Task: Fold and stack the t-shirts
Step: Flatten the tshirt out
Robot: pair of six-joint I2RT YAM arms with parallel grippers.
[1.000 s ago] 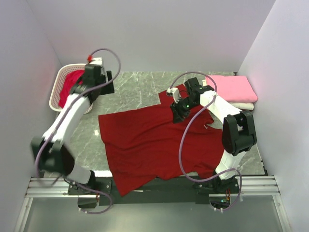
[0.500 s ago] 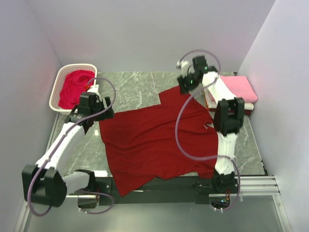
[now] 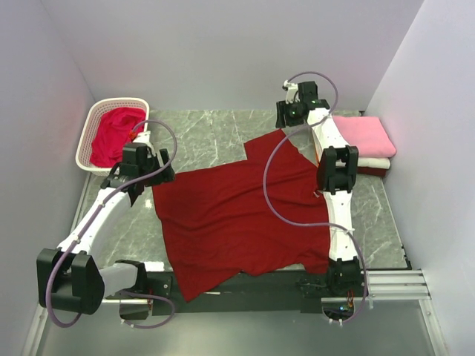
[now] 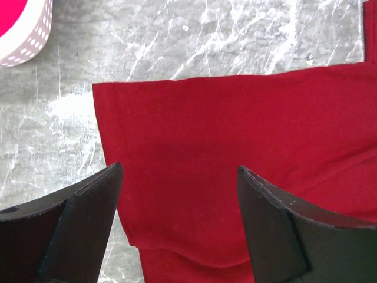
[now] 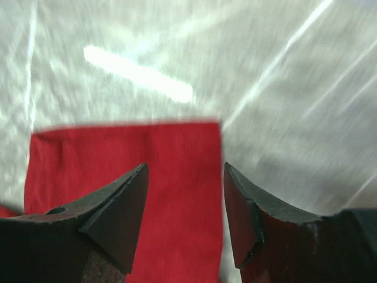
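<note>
A large dark red t-shirt (image 3: 237,215) lies spread flat on the marble table. My left gripper (image 3: 148,180) is open above the back corner of its hem, the cloth showing between the fingers. My right gripper (image 3: 286,127) is open above the far sleeve's corner (image 5: 177,177) and holds nothing. A crimson t-shirt (image 3: 113,135) lies bunched in the basket. A pink folded t-shirt (image 3: 360,135) rests on a white folded one (image 3: 371,162) at the back right.
The white lattice basket (image 3: 90,130) stands at the back left; its rim shows in the left wrist view (image 4: 26,41). Walls close in the table on three sides. The shirt's near hem corner hangs over the near table edge (image 3: 200,285).
My right gripper has moved from the shirt's middle to the far sleeve at the back. My left gripper has come from the basket down to the back corner of the hem.
</note>
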